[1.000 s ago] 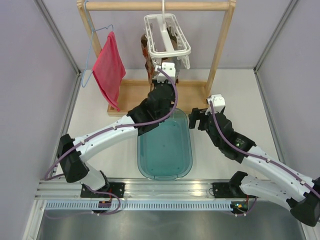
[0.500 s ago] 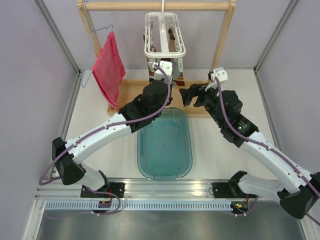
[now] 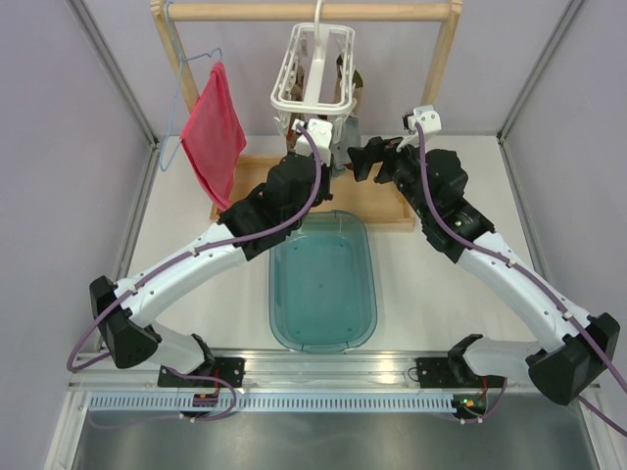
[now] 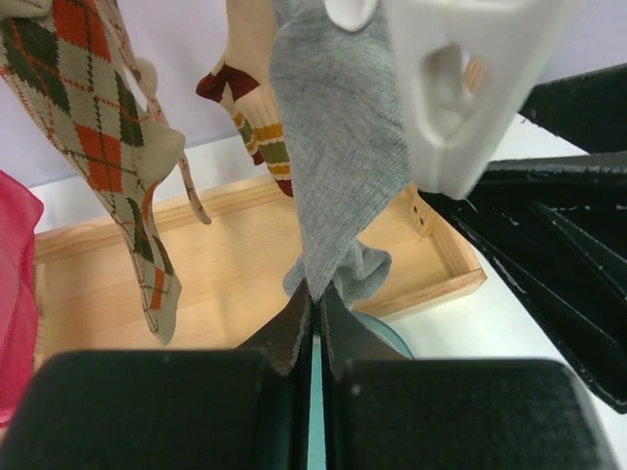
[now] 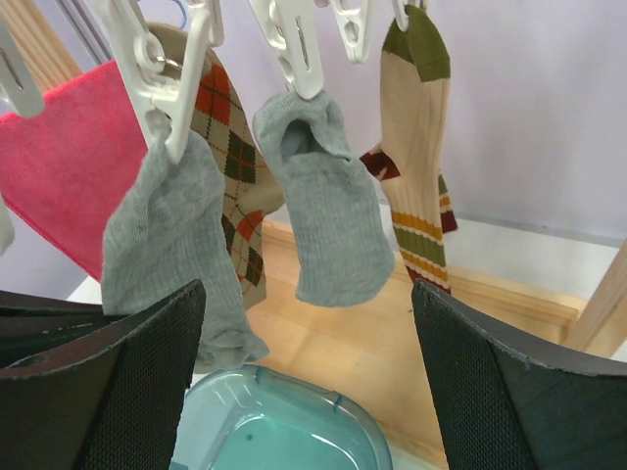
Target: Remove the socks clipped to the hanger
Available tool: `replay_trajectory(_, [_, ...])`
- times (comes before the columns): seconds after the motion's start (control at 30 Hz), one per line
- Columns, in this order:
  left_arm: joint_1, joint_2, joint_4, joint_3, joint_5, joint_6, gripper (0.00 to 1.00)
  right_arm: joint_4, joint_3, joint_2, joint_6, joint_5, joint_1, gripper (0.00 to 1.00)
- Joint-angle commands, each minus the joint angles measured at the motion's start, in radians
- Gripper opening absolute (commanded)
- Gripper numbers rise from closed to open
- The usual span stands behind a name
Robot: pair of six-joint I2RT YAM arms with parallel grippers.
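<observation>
right gripper (image 3: 363, 158) risen to hanger (image 3: 282, 94), apart, left gripper (image 4: 312, 300) clamped on grey ribbed sock (image 4: 338, 166)

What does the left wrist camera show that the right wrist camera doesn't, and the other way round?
Only the left wrist: the left gripper shut on the bottom of a stretched grey sock. Only the right wrist: the right gripper open wide, facing a short grey sock hanging from a clip. Both: the argyle sock, the striped sock and the red cloth.

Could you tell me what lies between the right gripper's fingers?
A clipped short grey sock hangs there, seen in the right wrist view.
</observation>
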Motion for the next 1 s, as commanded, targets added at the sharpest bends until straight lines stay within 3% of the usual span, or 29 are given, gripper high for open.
replay_trajectory(0.0, [0.016,-0.049,-0.007,-0.013,0.043,-0.029,0.02,0.074,0.081,0.017,0.024,-0.031,-0.002,0.89])
replay_trajectory(0.47, [0.047,-0.042,-0.024,-0.007,0.122,-0.027,0.02,0.065,0.154,0.086,0.037,-0.015,0.015,0.85])
replay_trajectory(0.7, [0.085,-0.032,-0.022,-0.010,0.170,-0.053,0.02,0.060,0.204,0.138,-0.027,0.110,0.140,0.83])
replay_trajectory(0.97, [0.099,-0.017,-0.017,-0.018,0.178,-0.057,0.02,0.058,0.209,0.139,-0.047,0.211,0.193,0.83])
